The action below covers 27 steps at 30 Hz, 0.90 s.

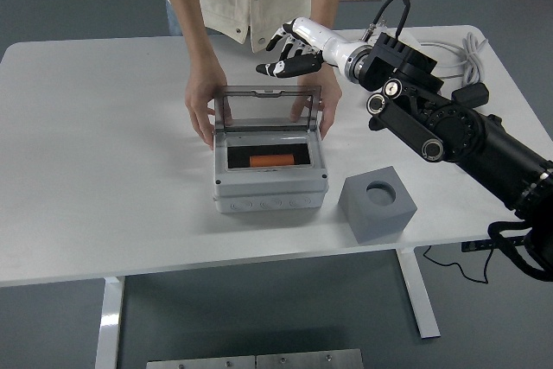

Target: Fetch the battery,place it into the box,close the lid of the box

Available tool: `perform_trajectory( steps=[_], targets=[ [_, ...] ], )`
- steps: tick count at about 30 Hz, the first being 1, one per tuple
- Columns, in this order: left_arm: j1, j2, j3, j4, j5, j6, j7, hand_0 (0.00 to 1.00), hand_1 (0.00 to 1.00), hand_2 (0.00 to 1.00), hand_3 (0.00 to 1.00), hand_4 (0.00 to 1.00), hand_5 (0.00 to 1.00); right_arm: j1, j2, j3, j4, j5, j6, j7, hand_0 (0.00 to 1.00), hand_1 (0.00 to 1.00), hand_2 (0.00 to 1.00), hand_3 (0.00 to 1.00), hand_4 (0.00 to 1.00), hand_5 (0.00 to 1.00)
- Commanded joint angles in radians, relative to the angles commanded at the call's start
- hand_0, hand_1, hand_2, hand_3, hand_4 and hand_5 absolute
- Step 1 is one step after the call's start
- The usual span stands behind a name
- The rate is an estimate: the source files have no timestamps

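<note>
A grey box (270, 189) stands at the middle of the white table (104, 170). Its clear lid (266, 108) stands upright, hinged at the back. An orange battery (273, 162) lies inside the box. My right hand (289, 56) hovers above and behind the lid's top right corner, apart from it, its fingers loosely curled and holding nothing. A person at the far side holds the box's rear with both hands, one (202, 114) at the left and one (324, 110) at the right. My left arm is out of view.
A grey cube holder (377, 205) with a round hole stands right of the box. White cables and a black adapter (469, 97) lie at the table's back right. My black right arm (449, 131) spans the right side.
</note>
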Motion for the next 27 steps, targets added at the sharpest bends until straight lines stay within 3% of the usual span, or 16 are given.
perform_trajectory(
  steps=[1,2,7,8,27],
  targets=[
    [0.0,0.0,-0.001,0.0,0.001,0.0,0.0,0.585,0.754,0.602,0.519,0.055,0.002,-0.004,-0.001,-0.003,0.007,-0.002,0.001,-0.003,0.429,0.446,0.49,0.669,0.857,0.506],
    [0.0,-0.001,-0.003,0.0,0.003,0.0,0.0,0.585,0.753,0.598,0.518,0.053,0.002,-0.01,-0.001,-0.006,0.018,-0.006,0.001,-0.009,0.606,0.555,0.579,0.691,0.931,0.744],
    [0.001,-0.002,-0.006,0.0,0.004,0.002,0.0,0.585,0.753,0.598,0.518,0.053,0.002,-0.029,-0.005,-0.016,0.062,-0.028,0.003,-0.03,0.606,0.555,0.579,0.691,0.931,0.744],
    [0.001,-0.002,-0.007,0.0,0.004,0.002,0.0,0.586,0.753,0.598,0.519,0.054,0.002,-0.032,-0.007,-0.018,0.072,-0.035,0.004,-0.033,0.647,0.573,0.608,0.694,0.951,0.842],
    [0.002,-0.001,-0.011,0.0,0.002,0.006,0.002,0.585,0.753,0.593,0.519,0.051,0.002,-0.059,-0.084,-0.055,0.26,-0.109,0.063,-0.114,0.662,0.568,0.605,0.707,0.951,0.92]
  ],
)
